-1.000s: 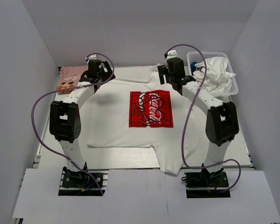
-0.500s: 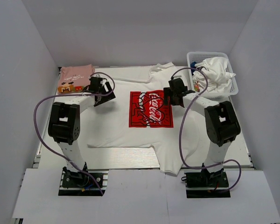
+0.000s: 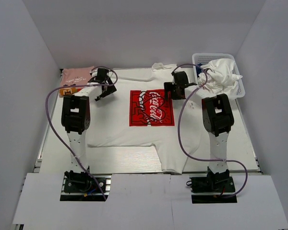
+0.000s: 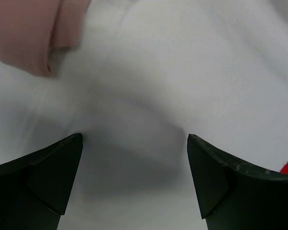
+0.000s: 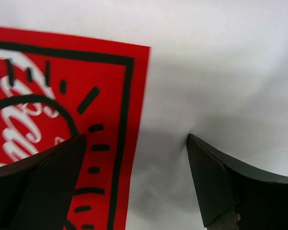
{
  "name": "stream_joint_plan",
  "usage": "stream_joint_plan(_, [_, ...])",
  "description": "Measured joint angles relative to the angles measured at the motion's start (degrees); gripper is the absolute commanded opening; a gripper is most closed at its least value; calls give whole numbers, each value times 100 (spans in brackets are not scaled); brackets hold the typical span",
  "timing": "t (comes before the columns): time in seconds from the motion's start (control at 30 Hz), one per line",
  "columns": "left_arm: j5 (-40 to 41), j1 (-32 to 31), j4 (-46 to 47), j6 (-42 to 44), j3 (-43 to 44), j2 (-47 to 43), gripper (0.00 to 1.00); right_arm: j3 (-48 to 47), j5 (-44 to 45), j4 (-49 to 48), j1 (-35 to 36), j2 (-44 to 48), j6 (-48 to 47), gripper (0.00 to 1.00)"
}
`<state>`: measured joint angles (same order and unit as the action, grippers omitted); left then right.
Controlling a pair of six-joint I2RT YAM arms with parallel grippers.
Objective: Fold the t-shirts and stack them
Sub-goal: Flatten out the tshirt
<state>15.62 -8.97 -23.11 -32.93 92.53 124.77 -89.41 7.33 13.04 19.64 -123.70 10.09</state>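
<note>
Starting left, we see the pink tee [image 3: 77,75] folded at the tabletop's [image 3: 120,160] far corner; the white tee [image 3: 117,122] lies flat, long axis left-right, beneath both spread, empty claws: left claw [image 3: 104,94] near its left end, right claw [image 3: 175,92] just right of the red print [image 3: 151,108].

"Coca-Cola" in white script is read on the red square print [image 3: 152,108] of the white t-shirt [image 3: 115,122]; letters are set at a tilt in top view. In right wrist view only script fragments are shown, not legible. On the pink t-shirt [image 3: 77,75], the small print [image 3: 69,89] is too small; nothing is read.
</note>
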Motion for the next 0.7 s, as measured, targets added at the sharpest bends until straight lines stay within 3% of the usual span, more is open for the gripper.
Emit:
stream_joint_plan(0.17, [474, 188, -610, -219, 706, 402, 100, 442, -1008, -503, 160, 234, -9, 90])
stream_joint_plan(0.3, [675, 437, -841, -356, 737, 417, 100, 883, -1244, -702, 520, 514, 17, 90])
stream_joint_plan(0.5, [691, 673, -656, -197, 264, 131, 100, 968, -586, -647, 944, 656, 170, 90])
stream_joint_plan(0.7, [800, 669, -804, -48, 197, -28, 100, 1504, 520, -498, 765, 1779, 614, 90])
